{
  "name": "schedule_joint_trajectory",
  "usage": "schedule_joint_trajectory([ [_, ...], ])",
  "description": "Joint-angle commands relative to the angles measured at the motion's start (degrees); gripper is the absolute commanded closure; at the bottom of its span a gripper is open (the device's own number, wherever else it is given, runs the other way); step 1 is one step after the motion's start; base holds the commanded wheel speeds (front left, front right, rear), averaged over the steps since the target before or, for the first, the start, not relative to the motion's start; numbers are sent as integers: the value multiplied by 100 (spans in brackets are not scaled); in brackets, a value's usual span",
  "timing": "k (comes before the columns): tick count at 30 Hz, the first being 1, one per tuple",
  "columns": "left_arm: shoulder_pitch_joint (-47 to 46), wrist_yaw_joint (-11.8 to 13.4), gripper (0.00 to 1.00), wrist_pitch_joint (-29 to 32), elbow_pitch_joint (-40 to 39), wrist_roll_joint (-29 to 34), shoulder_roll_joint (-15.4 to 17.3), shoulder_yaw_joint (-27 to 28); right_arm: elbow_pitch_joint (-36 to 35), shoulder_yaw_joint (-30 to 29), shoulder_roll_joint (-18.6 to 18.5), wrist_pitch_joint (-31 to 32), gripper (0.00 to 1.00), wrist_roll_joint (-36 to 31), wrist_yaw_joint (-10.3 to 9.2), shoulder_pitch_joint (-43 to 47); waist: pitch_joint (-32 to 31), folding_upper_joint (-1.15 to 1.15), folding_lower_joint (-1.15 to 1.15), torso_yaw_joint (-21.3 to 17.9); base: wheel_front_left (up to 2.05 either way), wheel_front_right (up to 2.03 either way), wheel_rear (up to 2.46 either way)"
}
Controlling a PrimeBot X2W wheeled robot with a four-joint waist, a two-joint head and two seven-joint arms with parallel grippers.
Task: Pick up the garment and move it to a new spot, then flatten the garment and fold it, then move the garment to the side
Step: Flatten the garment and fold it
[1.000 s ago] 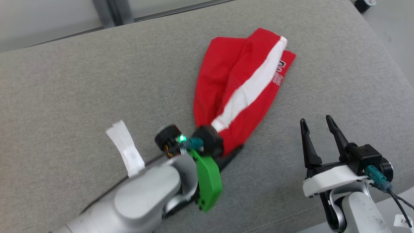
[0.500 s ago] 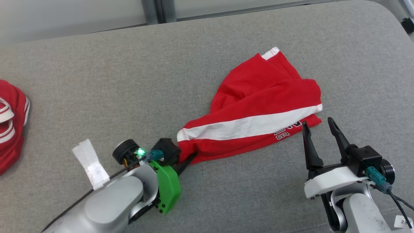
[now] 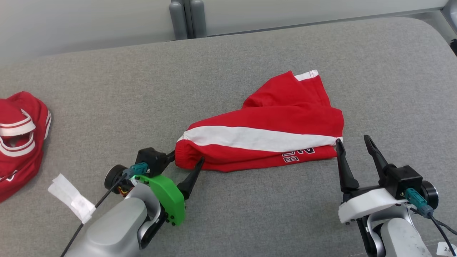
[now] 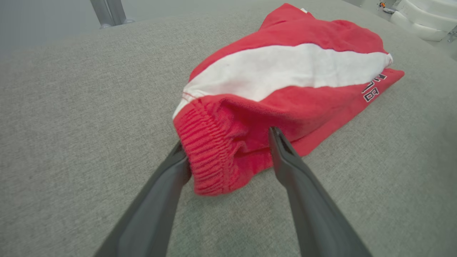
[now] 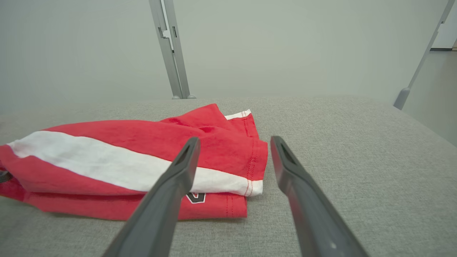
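1. left gripper (image 3: 187, 159): two long dark fingers on a wrist with a green cover (image 3: 164, 196). It sits at the garment's near-left end. The jaws are spread wide, one finger on each side of the ribbed waistband (image 4: 207, 157). The cloth lies slack between them, touched but not pinched, so nothing is held. Judged: a stance for letting the cloth lie, not for carrying it.

2. right gripper (image 3: 351, 139): two long dark fingers on a white bracket (image 3: 364, 207). It is just off the garment's near-right hem corner, fingers pointing past it. The jaws are wide apart and empty. Judged: posted there to take the hem end for flattening.

3. white slip of tape or paper (image 3: 71, 196): well left of the garment, beside the left arm's black cable (image 3: 96, 210). Whether it is fastened to the cable cannot be told.

4. garment (image 3: 285, 114): red soft cloth, likely shorts, with a broad white side band and dark lettering near the hem. It lies lengthwise between the two grippers on the grey woven cushion (image 3: 228, 71). It is bunched and doubled over, with one corner poking out on its far side. Judged: laid at its spot, not yet flattened or folded.

5. second red-and-white garment (image 3: 18, 142): crumpled, far left of the garment and well apart from it.

6. pair of grey metal posts (image 3: 187, 19): beyond the garment, behind the cushion's far edge.
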Motion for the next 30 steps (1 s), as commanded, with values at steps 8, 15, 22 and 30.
schedule_joint_trajectory([
  [8, 893, 131, 0, -47, -551, 179, 20, 1126, -59, -275, -16, -18, 0, -190, -10, 236, -256, 0, 0, 153, 0, 0, 0],
  [15, 1896, 373, 0, -43, -1898, 1188, -250, 3305, -131, -525, -16, -17, 0, -284, -10, 379, -448, 0, 0, 306, 0, 0, 0],
  [22, 2638, 87, 0, -35, -2756, 2517, -1084, 5059, -137, -588, -15, -18, 0, -421, -10, 407, -611, 0, 0, 460, 0, 0, 0],
  [30, 2953, -167, 0, -36, -2544, 3296, -1408, 5398, 62, -552, -17, -18, 0, -489, -10, 384, -760, 0, 0, 490, 0, 0, 0],
])
